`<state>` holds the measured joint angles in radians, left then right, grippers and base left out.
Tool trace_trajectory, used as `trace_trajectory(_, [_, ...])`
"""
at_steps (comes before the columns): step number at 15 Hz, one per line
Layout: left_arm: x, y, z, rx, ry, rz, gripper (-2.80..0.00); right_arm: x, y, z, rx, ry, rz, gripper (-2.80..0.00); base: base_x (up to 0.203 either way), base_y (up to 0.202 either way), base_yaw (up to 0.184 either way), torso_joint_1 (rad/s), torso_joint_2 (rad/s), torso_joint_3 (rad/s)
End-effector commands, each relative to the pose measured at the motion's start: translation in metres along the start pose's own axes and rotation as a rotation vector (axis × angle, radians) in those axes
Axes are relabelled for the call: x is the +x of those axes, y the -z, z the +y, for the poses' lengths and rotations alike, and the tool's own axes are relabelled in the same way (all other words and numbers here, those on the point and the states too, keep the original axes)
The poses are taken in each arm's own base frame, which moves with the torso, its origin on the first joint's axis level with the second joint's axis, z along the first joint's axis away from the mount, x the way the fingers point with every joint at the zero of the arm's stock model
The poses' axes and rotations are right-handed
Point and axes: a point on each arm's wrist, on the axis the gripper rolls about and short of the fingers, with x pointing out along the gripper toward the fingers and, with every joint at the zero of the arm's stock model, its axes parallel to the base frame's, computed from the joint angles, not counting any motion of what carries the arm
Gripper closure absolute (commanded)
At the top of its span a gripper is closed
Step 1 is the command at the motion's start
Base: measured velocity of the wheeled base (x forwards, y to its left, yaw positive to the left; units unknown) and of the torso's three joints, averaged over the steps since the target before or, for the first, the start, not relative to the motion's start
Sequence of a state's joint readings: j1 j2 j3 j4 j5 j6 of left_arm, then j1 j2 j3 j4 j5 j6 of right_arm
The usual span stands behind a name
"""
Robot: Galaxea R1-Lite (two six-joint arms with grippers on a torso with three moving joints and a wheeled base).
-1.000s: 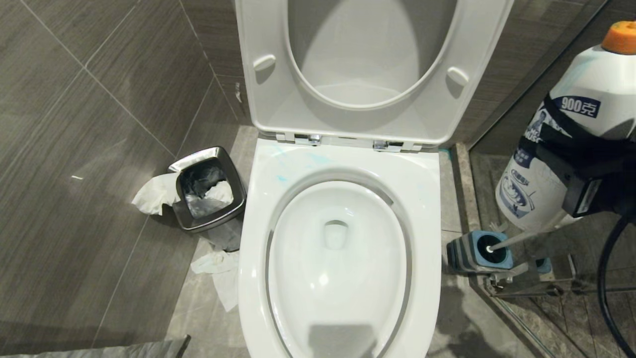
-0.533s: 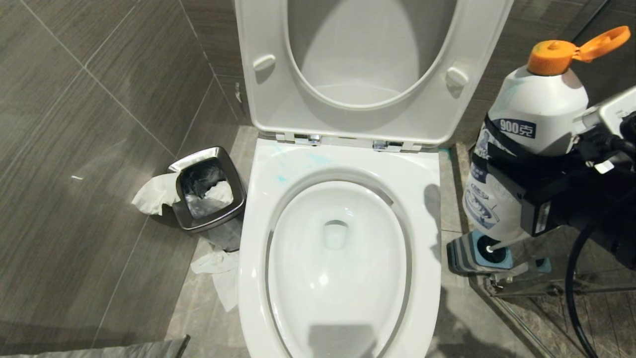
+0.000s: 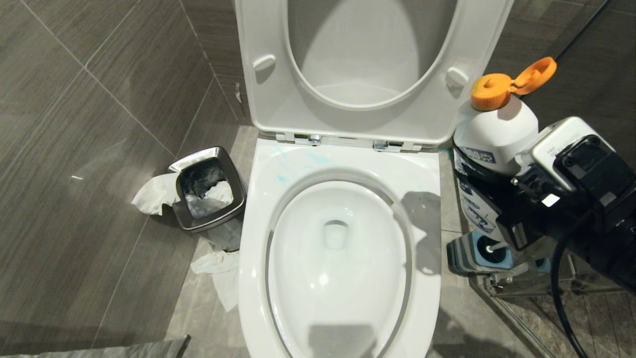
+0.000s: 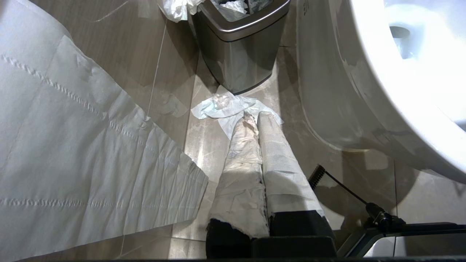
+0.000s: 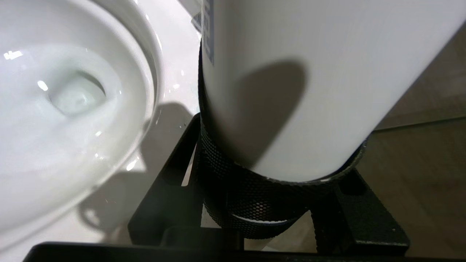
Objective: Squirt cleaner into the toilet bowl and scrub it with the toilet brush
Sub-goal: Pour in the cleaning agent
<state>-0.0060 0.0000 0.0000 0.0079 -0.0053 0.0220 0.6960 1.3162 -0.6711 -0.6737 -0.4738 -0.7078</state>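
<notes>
Right gripper (image 3: 489, 191) is clasping white bottle (image 3: 489, 141) — orange cap flipped open — beside toilet bowl (image 3: 343, 164); left gripper (image 4: 255, 123) is clenched.

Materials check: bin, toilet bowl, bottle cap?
Bin: brushed steel by its grey metallic sheen and reflections. Toilet bowl: glazed ceramic, glossy white with sharp highlights. Bottle cap: likely moulded plastic, matte orange with a flip-top lid hanging open.

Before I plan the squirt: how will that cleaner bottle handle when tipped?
The cleaner bottle, gripped by the right gripper, looks bulky, probably heavy. Its orange flip cap hangs open, so tilting likely spills. Glossy plastic may slip.
</notes>
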Motion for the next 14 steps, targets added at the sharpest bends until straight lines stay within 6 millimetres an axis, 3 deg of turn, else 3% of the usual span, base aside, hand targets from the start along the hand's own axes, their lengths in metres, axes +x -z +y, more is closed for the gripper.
trace_trajectory(1, [0.000,0.000,0.000,-0.001,0.000,0.003,0.00,0.006,0.001,0.004,-0.066,-0.009,0.031,0.00,0.000,0.000,0.000,0.000,0.00,0.000])
trace_trajectory(8, [0.000,0.000,0.000,-0.001,0.001,0.003,0.00,0.032,-0.010,0.009,-0.334,0.056,0.112,0.00,0.000,0.000,0.000,0.000,0.00,0.000])
trace_trajectory(14, [0.000,0.000,0.000,-0.001,0.002,0.003,0.00,0.035,-0.016,0.007,-0.570,0.050,0.097,0.00,0.000,0.000,0.000,0.000,0.00,0.000])
